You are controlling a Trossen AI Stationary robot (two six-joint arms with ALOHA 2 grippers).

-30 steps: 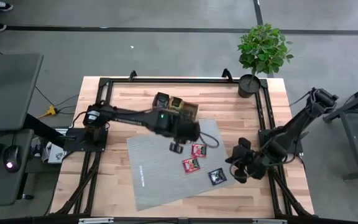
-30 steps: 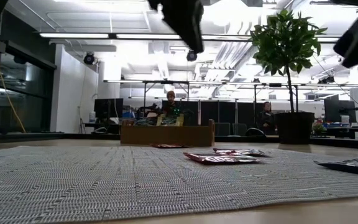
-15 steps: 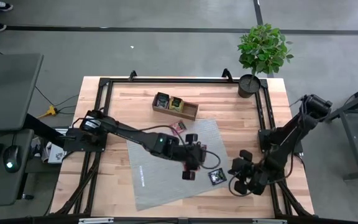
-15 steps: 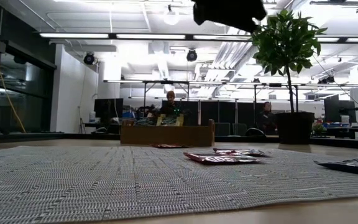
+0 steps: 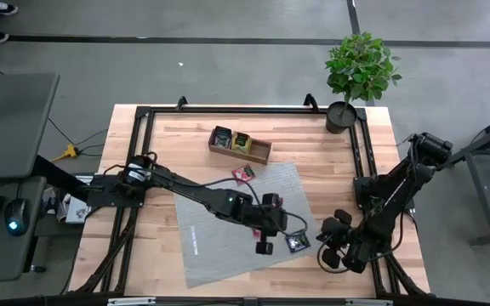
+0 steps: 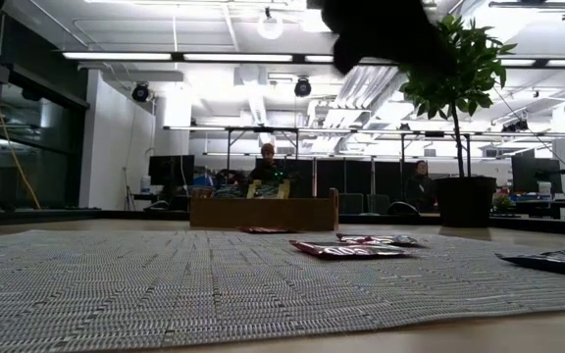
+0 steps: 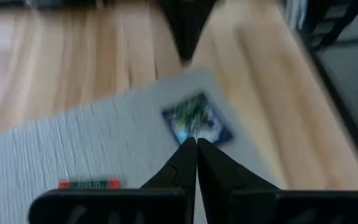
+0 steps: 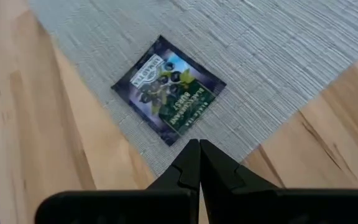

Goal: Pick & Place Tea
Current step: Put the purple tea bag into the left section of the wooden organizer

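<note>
the jaws of the left gripper (image 5: 264,247) are pressed together with nothing between them, held above the grey mat (image 5: 211,234) near its edge toward the right arm. just beside it, one black tea sachet (image 5: 296,241) lies flat on the mat's corner; in the left wrist view the same sachet (image 7: 196,118) is seen just beyond the closed fingertips, not touched. the jaws of the right gripper (image 5: 330,248) are likewise shut and empty, held over the bare worktop (image 5: 313,144) beside that corner, with the black sachet (image 8: 168,89) ahead of them. three red-pink sachets are counted in the low view: one nearest (image 6: 346,251), one behind it (image 6: 379,239), and one farther back (image 6: 265,230) close to the wooden tray (image 6: 263,212). in the high view only one red-pink sachet (image 5: 243,173) is clearly seen, the others being hidden by the left arm. one tray (image 5: 240,144) stands on the worktop beyond the mat, with sachets in two of its compartments. one potted plant (image 5: 357,75) stands at the worktop's far corner.
</note>
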